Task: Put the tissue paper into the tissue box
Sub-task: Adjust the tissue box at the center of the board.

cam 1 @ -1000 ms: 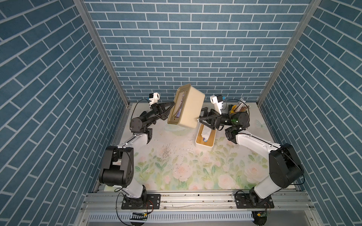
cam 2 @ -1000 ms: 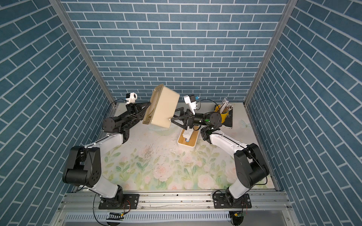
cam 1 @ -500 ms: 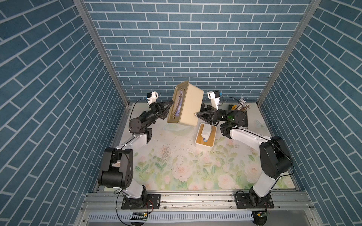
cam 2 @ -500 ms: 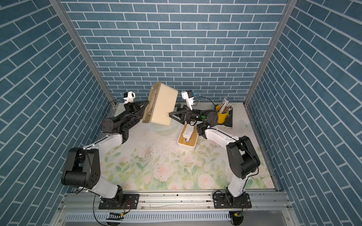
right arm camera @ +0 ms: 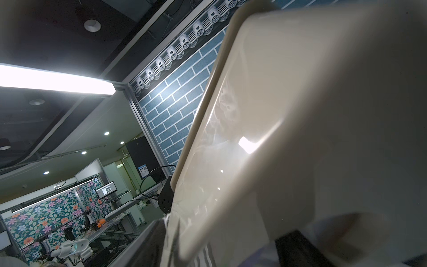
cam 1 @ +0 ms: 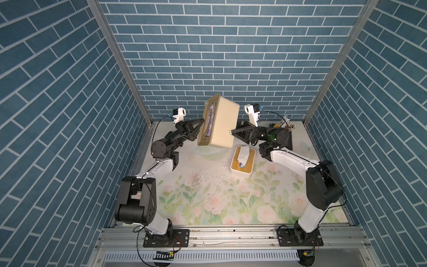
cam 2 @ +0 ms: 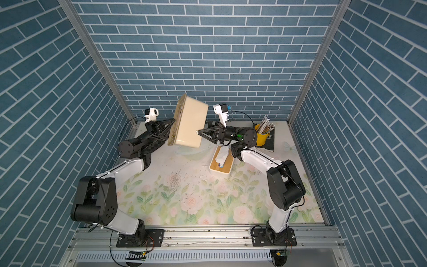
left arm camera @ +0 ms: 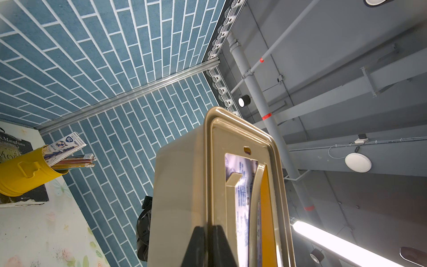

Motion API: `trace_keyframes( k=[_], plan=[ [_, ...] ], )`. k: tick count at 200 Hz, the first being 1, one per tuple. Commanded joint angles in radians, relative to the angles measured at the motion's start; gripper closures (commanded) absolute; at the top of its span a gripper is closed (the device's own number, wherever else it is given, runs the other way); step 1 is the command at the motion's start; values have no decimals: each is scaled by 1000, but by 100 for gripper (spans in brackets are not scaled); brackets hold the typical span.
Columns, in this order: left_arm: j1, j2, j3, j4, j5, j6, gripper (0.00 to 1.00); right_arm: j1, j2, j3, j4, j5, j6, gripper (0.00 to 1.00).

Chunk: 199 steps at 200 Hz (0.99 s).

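Tissue box [cam 1: 221,126], a smooth, glossy cream plastic shell with rounded corners, hangs tipped on its side above the floral table mat [cam 1: 208,196]. The left gripper [left arm camera: 209,233] is clamped thin on its stepped rim. Through the rectangular opening shows the tissue paper [left arm camera: 242,185], a crinkly pack printed in blue, lying inside the box. The right gripper [cam 1: 231,132] has its jaws spread around the opposite end; whether they press cannot be told. On the mat lies a low white case with a wooden top [cam 1: 248,161], crumpled white tissue [cam 1: 242,156] poking out.
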Motion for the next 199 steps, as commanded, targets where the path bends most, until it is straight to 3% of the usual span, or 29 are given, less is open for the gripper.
trace_keyframes(
  k=[1,39,48,79,101,133,151,167,179,191,199],
  plan=[
    [-19,-31,-3,287,52,0,100,10,16,45,6,23,8,31],
    [-19,-21,-22,286,46,7,100,9,18,45,-21,18,-5,56],
    [-19,-18,-27,288,44,8,94,10,12,38,-40,17,-19,59],
    [-19,-9,-43,286,40,22,69,15,-18,7,-120,14,-83,65],
    [-18,-7,-57,287,35,31,36,16,-42,-14,-195,13,-140,67],
    [9,-7,-83,268,32,56,2,17,-82,-47,-364,16,-263,68],
    [40,-26,-99,220,37,100,0,19,-108,-55,-538,29,-385,68],
    [67,-57,-110,92,61,208,0,23,-133,-44,-733,58,-508,69],
    [92,-101,-125,-113,70,368,0,31,-147,-19,-900,94,-606,69],
    [115,-171,-129,-427,56,608,0,41,-152,23,-1087,143,-706,70],
    [124,-225,-103,-738,20,844,0,48,-154,50,-1198,181,-771,70]
  ],
)
